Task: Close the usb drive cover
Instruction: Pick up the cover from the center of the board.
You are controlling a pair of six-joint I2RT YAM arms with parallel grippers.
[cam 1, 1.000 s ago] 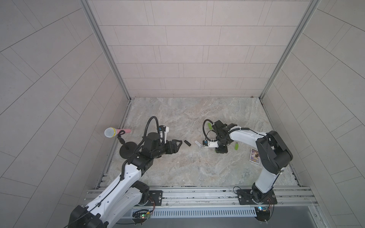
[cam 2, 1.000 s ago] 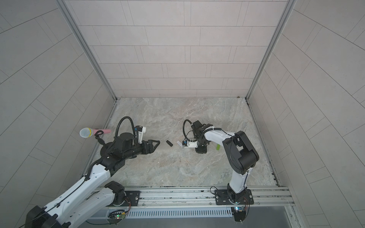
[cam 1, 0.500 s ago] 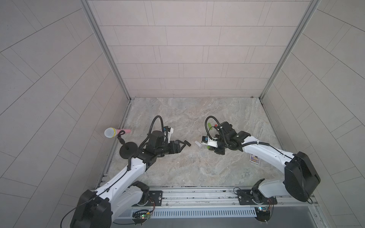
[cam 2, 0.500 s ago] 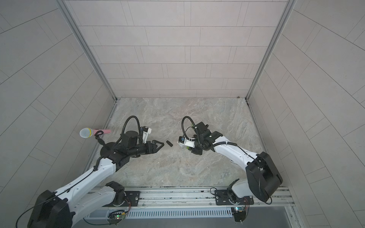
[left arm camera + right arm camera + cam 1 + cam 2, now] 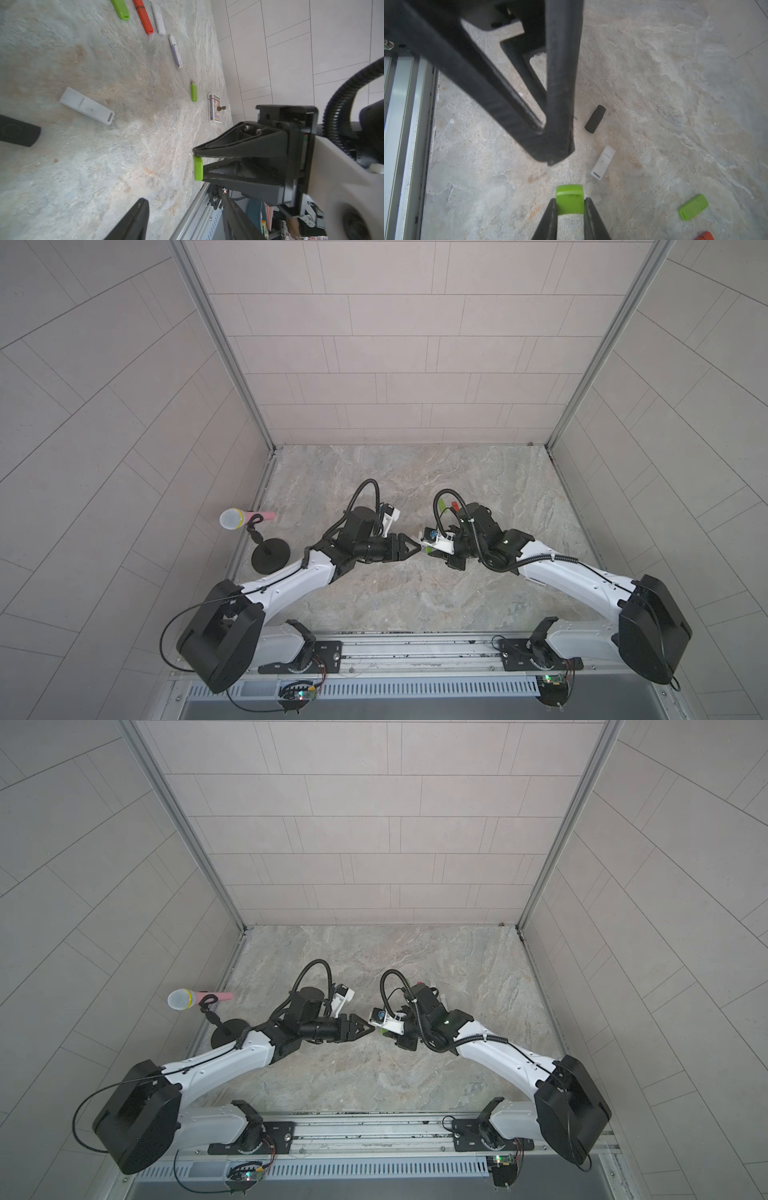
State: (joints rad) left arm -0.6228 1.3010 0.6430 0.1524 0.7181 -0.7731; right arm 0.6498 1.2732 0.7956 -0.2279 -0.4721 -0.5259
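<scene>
We clamp the green usb piece (image 5: 569,196) between the fingers of our right gripper (image 5: 198,161), its rounded end poking out past the tips; whether it is drive body or cover, we cannot tell. Our left gripper (image 5: 414,548) points at that end, near but apart, fingers spread around nothing. Beyond the right tips, on the table, lie a white drive (image 5: 603,162) and a black drive (image 5: 595,121).

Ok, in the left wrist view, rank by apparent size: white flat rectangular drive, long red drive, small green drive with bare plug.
1. white flat rectangular drive, nearest camera
2. long red drive, partly cropped
3. small green drive with bare plug
</scene>
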